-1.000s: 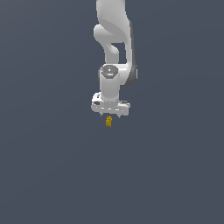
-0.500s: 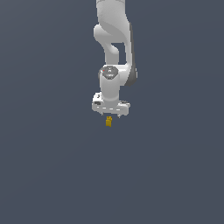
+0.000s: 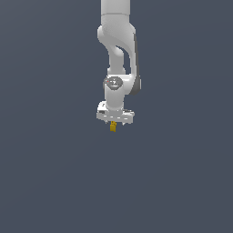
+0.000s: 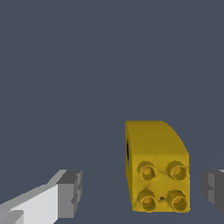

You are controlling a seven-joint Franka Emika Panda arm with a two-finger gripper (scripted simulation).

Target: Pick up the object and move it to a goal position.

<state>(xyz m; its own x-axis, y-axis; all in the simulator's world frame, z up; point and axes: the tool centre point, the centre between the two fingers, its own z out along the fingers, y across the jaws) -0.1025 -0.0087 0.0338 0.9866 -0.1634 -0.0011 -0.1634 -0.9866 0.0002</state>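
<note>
The gripper [image 4: 142, 192] stands wide apart: in the wrist view its two grey-tipped fingers [image 4: 70, 193] flank the object with dull blue-grey background showing on both sides, so neither pad touches it. The gap is larger on the side of the finger with the white shank; the other finger, cut off at the picture's edge, sits nearer the object yet still clear of it.

Between the fingers lies the object [image 4: 156, 166], a yellow-orange blocky piece narrower than the span of the jaws. The face turned toward the camera carries four round studs in a two-by-two pattern. Behind that studded face the body runs away from the camera, with one far corner rounded off in a curve and a darker side face visible.

In the exterior view the gripper [image 3: 113, 124] points straight down from the white arm [image 3: 119, 54], and the object [image 3: 113, 128] shows as a tiny yellow speck directly under the white hand, at the fingertips.
</note>
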